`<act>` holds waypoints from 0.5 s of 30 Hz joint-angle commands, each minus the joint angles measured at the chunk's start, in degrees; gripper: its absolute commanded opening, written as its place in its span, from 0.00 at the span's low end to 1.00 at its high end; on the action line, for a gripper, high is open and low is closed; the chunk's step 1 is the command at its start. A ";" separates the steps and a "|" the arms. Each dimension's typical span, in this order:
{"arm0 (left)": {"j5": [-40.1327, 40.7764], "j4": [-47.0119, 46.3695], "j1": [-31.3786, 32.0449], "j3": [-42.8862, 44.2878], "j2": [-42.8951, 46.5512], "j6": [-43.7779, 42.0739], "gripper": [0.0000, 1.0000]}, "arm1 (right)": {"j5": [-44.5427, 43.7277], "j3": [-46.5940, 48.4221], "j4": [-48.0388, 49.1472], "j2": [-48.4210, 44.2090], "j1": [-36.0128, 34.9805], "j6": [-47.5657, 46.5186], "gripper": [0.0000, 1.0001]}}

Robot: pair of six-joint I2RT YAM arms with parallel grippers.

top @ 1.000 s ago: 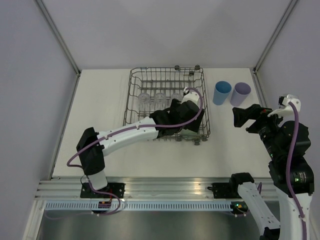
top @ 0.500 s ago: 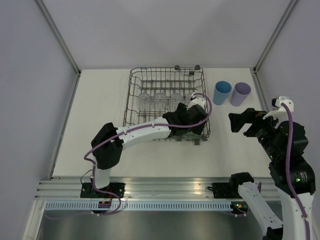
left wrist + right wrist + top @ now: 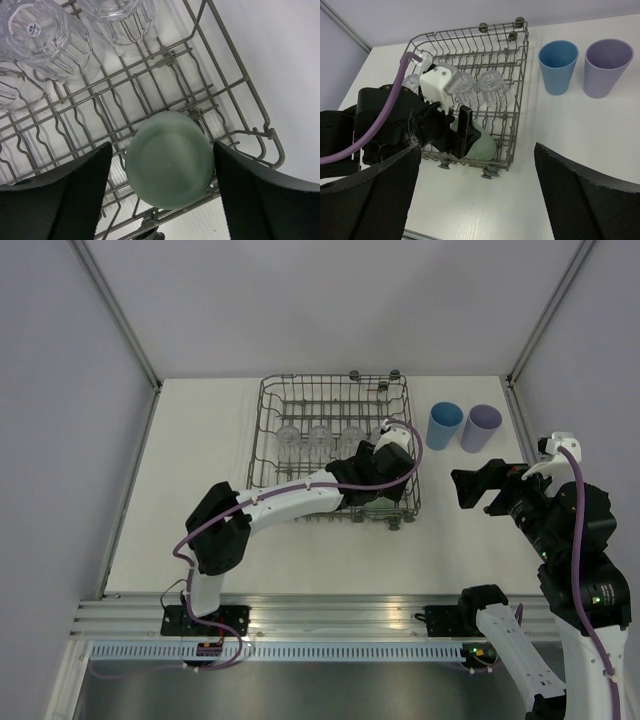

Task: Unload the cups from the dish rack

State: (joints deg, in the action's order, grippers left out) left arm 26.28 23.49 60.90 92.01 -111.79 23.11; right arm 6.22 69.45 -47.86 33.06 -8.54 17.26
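Note:
The grey wire dish rack (image 3: 262, 430) stands mid-table. My left gripper (image 3: 385, 492) is open inside its near right corner. In the left wrist view the gripper (image 3: 165, 192) straddles an upturned light green cup (image 3: 170, 159), with a gap on the left side only. Clear cups (image 3: 45, 37) stand upside down further in, and show in a row from above (image 3: 320, 435). The blue cup (image 3: 444, 426) and lavender cup (image 3: 481, 427) stand upright on the table right of the rack. My right gripper (image 3: 470, 488) is open and empty, right of the rack.
The rack's wire rim (image 3: 252, 95) and upright tines closely surround the green cup (image 3: 485, 144). The right wrist view shows the blue cup (image 3: 559, 65) and lavender cup (image 3: 606, 65) side by side, beyond my right gripper (image 3: 477, 200). Walls close the table's sides.
My left arm has swung its elbow right and the gripper has shifted towards the rack's near right corner. My right gripper has moved left and a little nearer.

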 commanded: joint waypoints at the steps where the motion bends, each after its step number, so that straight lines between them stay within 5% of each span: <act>1: -0.88 -2.04 -0.44 1.86 -0.54 -1.93 0.83 | 1.60 1.04 0.57 0.16 -0.34 -0.64 0.98; 6: -2.11 -2.13 -0.44 2.12 -0.71 -2.11 0.72 | 2.31 1.13 0.83 0.43 -0.25 -0.99 0.98; 15: -2.82 -1.60 -0.35 0.46 4.99 -1.14 0.14 | 0.20 2.09 0.66 1.39 -0.87 -1.52 0.98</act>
State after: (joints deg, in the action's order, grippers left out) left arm 24.47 23.44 60.47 91.98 -111.70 22.55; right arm 7.49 69.58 -47.81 33.56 -8.97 16.49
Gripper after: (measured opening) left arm 0.693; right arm 0.978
